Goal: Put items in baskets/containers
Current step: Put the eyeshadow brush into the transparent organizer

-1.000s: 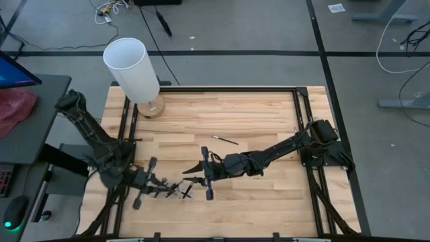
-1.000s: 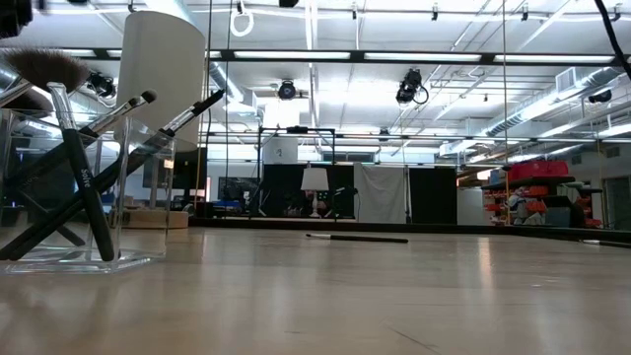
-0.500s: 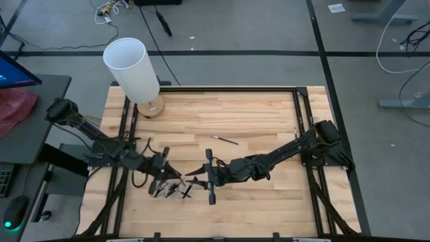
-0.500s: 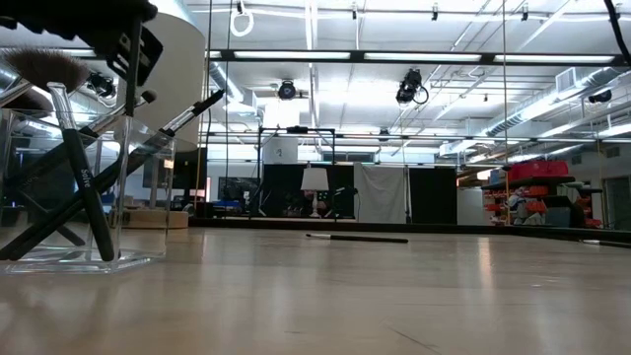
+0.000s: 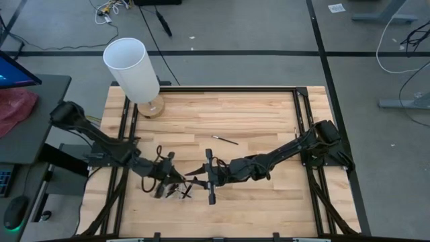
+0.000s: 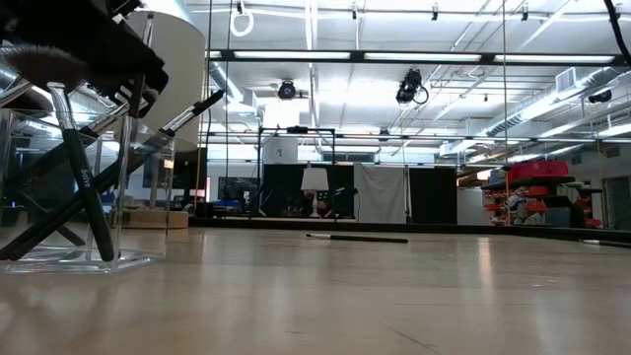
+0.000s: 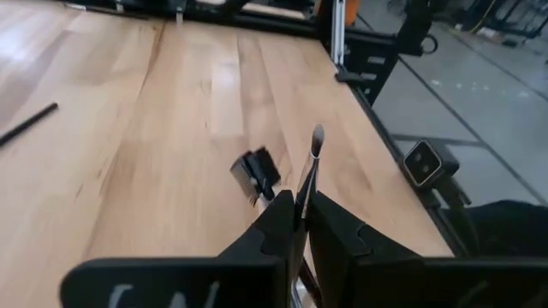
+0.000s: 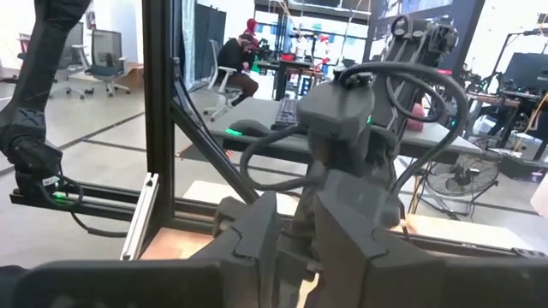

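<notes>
A clear, thin-walled tray [image 6: 89,197] is seen at the table's near-left edge, filled with slender dark brushes [image 6: 84,182] leaning crosswise, some with silver ferrules and tufted tips. The left gripper [image 5: 164,176] is held low over it on an outstretched arm, its jaws pinched on a thin brush [image 7: 310,167] with a small dark tip. Another stick [image 5: 225,140] is left lying flat on the pale wood planks mid-table. The right gripper [image 5: 207,176] is reached towards the tray, fingers slightly open.
</notes>
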Action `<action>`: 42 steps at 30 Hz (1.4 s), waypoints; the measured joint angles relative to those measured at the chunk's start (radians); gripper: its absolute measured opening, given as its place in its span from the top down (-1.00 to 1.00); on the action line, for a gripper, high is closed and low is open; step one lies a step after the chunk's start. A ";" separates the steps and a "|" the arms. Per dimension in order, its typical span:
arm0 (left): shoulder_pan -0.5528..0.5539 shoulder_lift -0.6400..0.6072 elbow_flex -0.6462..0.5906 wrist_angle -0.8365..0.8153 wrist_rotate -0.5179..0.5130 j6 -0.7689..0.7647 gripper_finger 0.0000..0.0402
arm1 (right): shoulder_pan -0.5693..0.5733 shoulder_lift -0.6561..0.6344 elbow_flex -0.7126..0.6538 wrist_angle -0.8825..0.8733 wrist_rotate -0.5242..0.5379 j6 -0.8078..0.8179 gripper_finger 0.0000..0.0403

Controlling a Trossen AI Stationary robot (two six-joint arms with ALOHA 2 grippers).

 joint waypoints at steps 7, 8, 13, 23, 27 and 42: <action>0.000 0.034 0.001 0.003 0.014 -0.005 0.83 | 0.000 0.000 0.000 0.000 0.000 0.000 0.58; 0.000 0.034 0.001 0.002 0.014 -0.005 0.83 | 0.000 0.000 0.000 0.000 0.000 0.000 0.58; 0.000 0.034 0.001 0.004 0.014 -0.005 0.77 | 0.000 0.000 0.000 0.000 0.000 0.000 0.58; 0.001 0.034 0.001 0.033 0.012 0.032 0.21 | 0.000 0.000 0.000 -0.017 0.000 0.000 0.58; 0.012 0.026 0.001 0.037 0.008 0.033 0.05 | 0.000 0.000 0.000 -0.021 0.000 0.000 0.58; 0.019 -0.116 0.146 -0.285 0.030 0.109 0.01 | -0.001 0.000 0.000 -0.068 0.000 0.024 0.58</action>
